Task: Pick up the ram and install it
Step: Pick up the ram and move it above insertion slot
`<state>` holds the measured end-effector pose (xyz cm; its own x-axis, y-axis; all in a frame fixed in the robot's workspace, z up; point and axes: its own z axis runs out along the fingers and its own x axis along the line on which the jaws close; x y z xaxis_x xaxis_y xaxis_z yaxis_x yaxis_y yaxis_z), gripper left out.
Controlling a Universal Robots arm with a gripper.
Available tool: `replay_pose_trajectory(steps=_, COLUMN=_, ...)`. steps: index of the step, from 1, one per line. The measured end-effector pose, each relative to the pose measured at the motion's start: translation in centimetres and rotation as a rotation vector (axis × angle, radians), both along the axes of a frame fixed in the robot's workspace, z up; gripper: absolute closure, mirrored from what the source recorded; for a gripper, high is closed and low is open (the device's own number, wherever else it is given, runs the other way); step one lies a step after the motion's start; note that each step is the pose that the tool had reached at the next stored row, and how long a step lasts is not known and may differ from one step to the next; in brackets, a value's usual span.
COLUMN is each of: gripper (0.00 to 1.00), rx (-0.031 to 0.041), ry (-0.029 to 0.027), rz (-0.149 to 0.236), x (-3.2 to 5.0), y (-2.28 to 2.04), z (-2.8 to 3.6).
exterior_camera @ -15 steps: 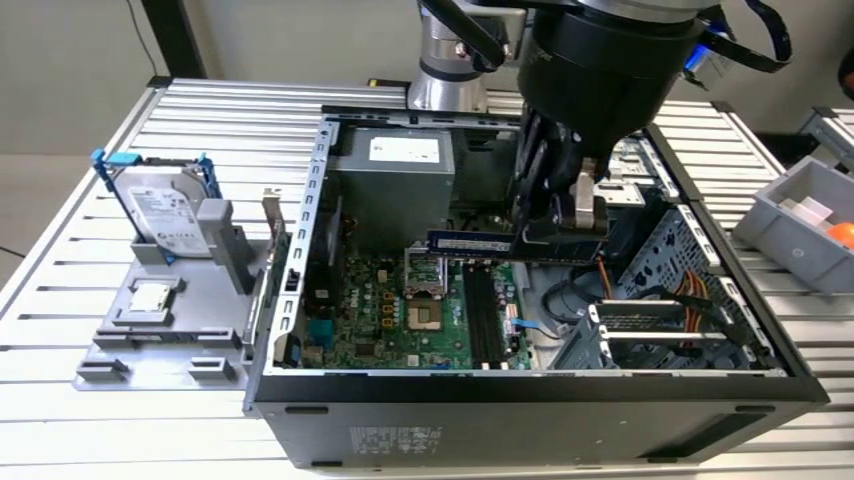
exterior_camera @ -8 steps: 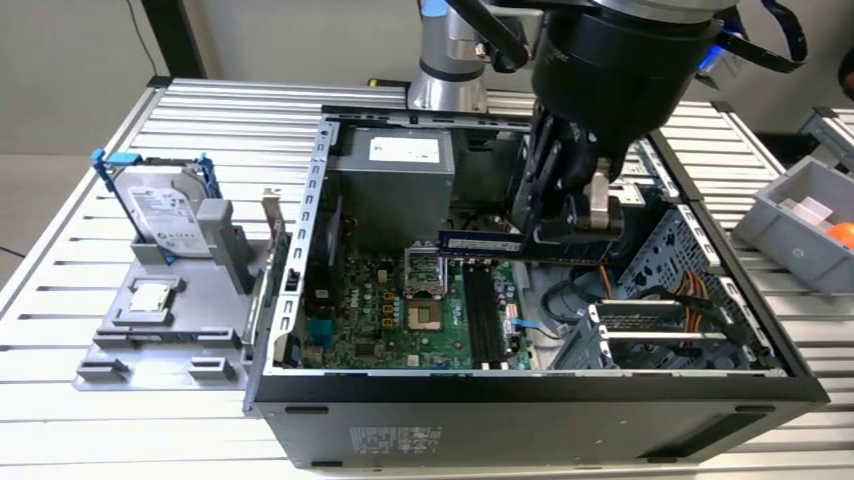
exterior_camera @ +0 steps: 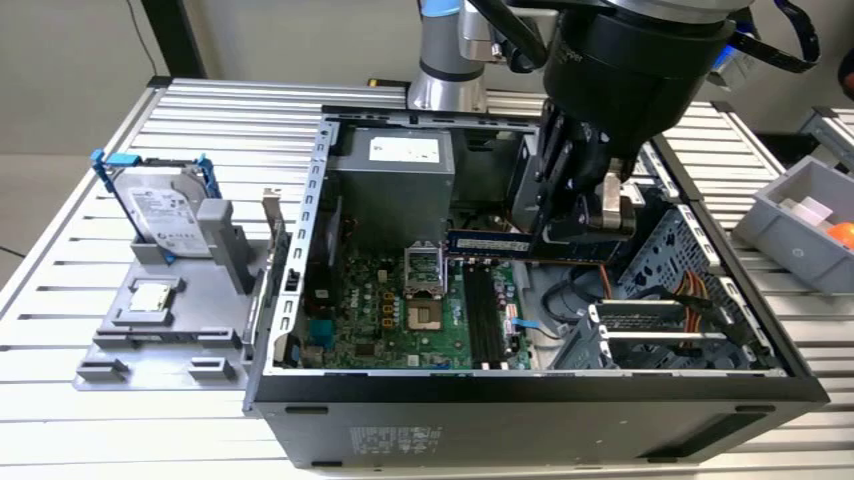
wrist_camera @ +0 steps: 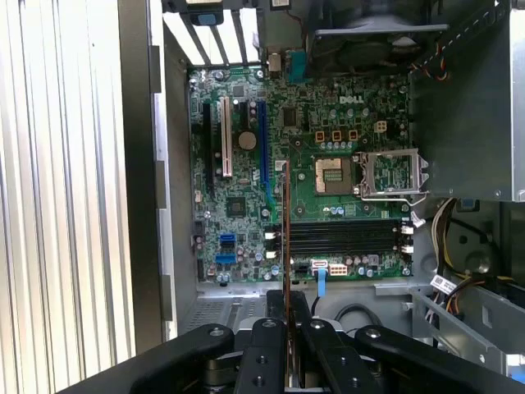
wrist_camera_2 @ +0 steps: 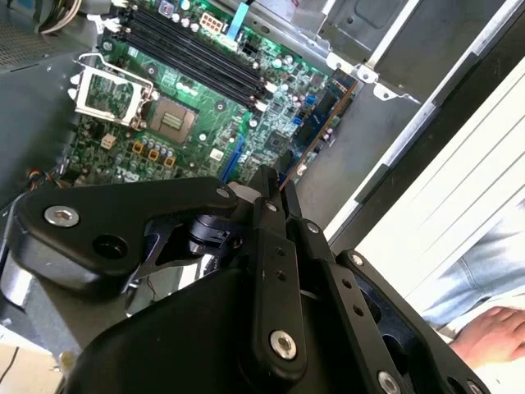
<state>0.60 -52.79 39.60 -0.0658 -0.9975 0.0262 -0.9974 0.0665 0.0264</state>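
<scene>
- Arm reaches down into the open computer case.
- Jaws clamped on the ram, held level above the motherboard.
- In the first wrist view, ram is edge-on, gripped end hidden.

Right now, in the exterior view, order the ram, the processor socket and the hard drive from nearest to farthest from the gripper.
1. The ram, held by the gripper.
2. The processor socket, on the motherboard inside the case.
3. The hard drive, outside the case, at the exterior view's left.
</scene>
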Motion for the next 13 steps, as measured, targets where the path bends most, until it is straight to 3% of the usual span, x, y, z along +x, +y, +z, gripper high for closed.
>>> replay_pose_trajectory(steps=7, gripper=1.0, rx=0.0002, ry=0.0, rz=0.0, x=0.02, y=0.03, z=-0.01)
replay_pose_trajectory(steps=13, gripper=1.0, rx=0.0001, ry=0.0, rz=0.0, x=0.01, y=0.94, z=-0.01)
